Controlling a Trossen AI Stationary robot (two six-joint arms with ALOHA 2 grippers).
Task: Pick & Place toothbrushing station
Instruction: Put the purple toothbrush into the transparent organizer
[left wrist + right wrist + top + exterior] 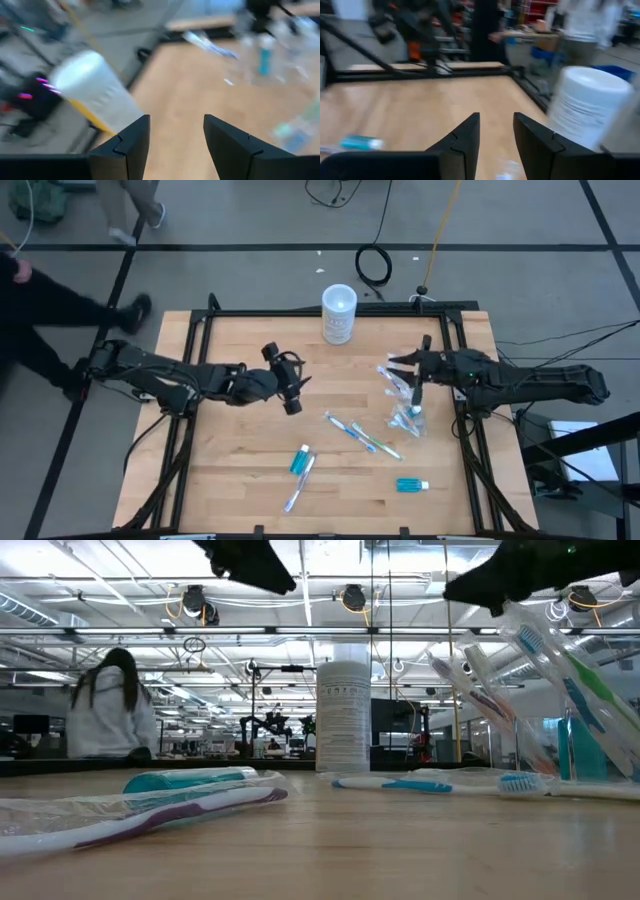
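Note:
A small clear cup (411,420) stands near the table's right edge. Several toothbrushes (545,670) and a teal tube (580,745) stick up out of it, leaning on its rim. More toothbrushes (352,431) and two teal tubes (298,461) (412,484) lie flat on the wood. My right gripper (398,368) (496,135) is open and empty, raised just beyond the cup. My left gripper (293,383) (176,140) is open and empty, raised above the table's middle left.
A frosted cylindrical container with a white lid (339,313) stands at the far edge, between the two grippers. A black frame (330,310) rims the table. A person (40,310) moves on the floor beyond the left side. Bare wood lies at the near left.

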